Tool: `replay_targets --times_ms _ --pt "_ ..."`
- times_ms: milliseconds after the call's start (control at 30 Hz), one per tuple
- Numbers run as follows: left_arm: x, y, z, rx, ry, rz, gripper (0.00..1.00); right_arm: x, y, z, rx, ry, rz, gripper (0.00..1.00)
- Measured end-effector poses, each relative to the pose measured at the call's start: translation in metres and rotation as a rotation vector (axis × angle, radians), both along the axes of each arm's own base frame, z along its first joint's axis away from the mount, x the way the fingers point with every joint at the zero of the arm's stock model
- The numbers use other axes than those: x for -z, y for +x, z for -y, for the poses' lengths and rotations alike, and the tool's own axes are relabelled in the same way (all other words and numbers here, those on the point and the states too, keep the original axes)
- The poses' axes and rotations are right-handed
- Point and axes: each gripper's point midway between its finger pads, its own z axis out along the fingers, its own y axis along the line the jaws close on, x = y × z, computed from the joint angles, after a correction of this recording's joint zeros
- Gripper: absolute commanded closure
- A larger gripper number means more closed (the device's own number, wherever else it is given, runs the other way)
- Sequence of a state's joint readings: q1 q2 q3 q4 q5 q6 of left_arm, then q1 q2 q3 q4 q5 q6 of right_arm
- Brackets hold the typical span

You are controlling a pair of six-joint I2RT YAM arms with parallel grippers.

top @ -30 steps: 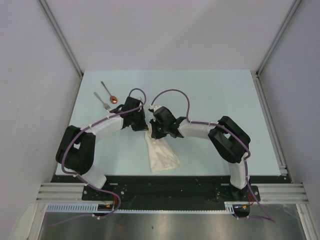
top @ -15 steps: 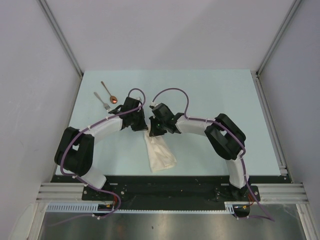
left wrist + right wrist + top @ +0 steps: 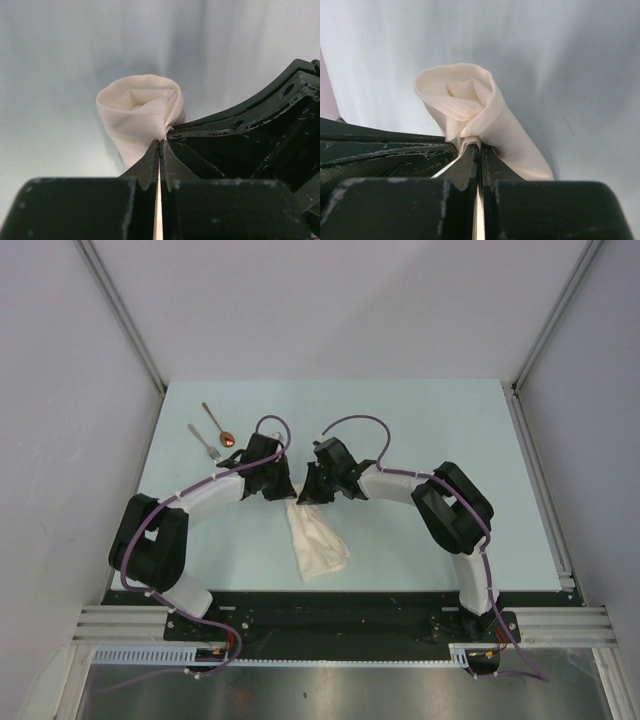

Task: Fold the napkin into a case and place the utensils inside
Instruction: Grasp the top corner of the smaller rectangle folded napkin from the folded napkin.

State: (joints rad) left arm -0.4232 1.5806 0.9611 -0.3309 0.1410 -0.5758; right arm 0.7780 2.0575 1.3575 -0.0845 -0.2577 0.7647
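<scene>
The right gripper [image 3: 305, 498] has moved closer to the left gripper [image 3: 284, 497]. Both pinch the napkin [image 3: 317, 545] tight at its top, mid-frame. The fork [image 3: 205, 443] and spoon [image 3: 217, 424] lie upper left. The table [image 3: 430, 420] has open room on the right.

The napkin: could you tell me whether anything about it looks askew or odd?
Yes: the napkin is bunched into a loose tube, its far end pinched by the left gripper and right gripper side by side, not a flat fold.

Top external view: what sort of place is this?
Likely a lab robot test cell: plain grey panel walls, silver aluminium frame rails, two cabled black-and-white robot arms bolted to a pale-green table.
</scene>
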Motion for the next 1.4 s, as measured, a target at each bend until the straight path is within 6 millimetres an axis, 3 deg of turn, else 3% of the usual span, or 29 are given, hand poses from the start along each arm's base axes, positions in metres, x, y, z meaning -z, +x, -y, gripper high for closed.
replay_targets --times_ms 367,633,900,1033,1400 --pt "0.003 -0.002 -0.014 -0.033 0.024 -0.039 1.00 0.011 -0.017 -0.023 -0.060 -0.028 0.028 1.00" --pt "0.007 0.000 -0.020 -0.062 0.016 -0.044 1.00 0.004 -0.004 -0.026 0.012 0.041 0.000 0.99" --pt "0.013 0.002 -0.033 -0.103 0.016 -0.054 1.00 0.010 -0.006 -0.043 0.028 0.123 -0.050 0.94" --pt "0.016 0.003 -0.041 -0.125 0.004 -0.071 1.00 0.012 -0.009 -0.047 0.003 0.130 -0.031 0.80" --pt "0.020 -0.001 -0.046 -0.139 -0.042 -0.103 1.00 0.012 -0.013 -0.043 -0.105 0.092 0.071 0.70"
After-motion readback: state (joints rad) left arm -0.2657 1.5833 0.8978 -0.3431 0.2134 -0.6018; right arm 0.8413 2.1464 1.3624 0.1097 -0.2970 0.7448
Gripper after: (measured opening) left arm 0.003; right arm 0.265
